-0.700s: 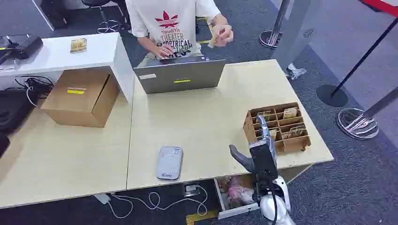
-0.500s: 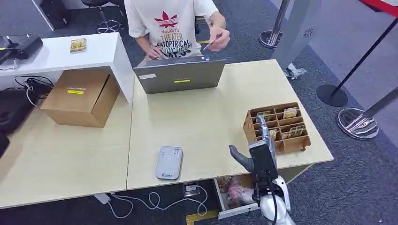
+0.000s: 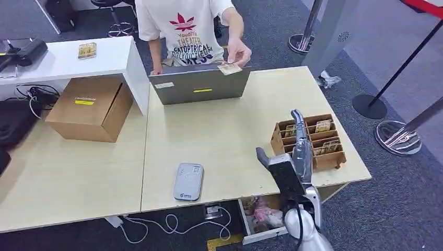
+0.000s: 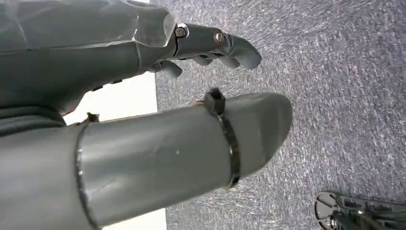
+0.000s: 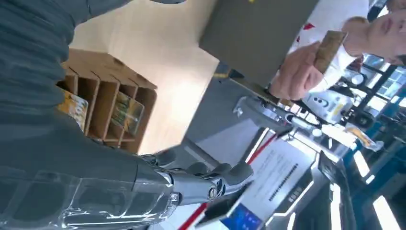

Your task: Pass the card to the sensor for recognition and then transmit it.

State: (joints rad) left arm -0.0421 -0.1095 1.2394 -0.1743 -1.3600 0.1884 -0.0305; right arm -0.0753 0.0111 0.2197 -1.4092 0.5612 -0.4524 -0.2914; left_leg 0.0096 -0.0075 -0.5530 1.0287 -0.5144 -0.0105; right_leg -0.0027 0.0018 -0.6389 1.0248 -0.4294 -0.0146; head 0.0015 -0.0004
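grey speckled carpet [image 3: 397, 209] all over, pale wood desk [image 3: 219, 136], white side counter [image 3: 62, 60] on the left, stanchion posts with round bases [image 3: 369, 106], loose cables [image 3: 172, 225] hanging under the desk edge

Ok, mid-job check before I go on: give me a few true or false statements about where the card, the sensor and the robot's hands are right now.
1. The person's hand holds a card at the top edge of the laptop. True.
2. The right hand grips a card. False: it holds nothing, its fingers stretched out over the wooden card rack.
3. The grey card sensor lies flat on the table, near its front edge. True.
4. The card rack is empty. False: cards stand in several compartments.
5. The left hand presses on the sensor. False: it hangs over grey carpet, holding nothing.
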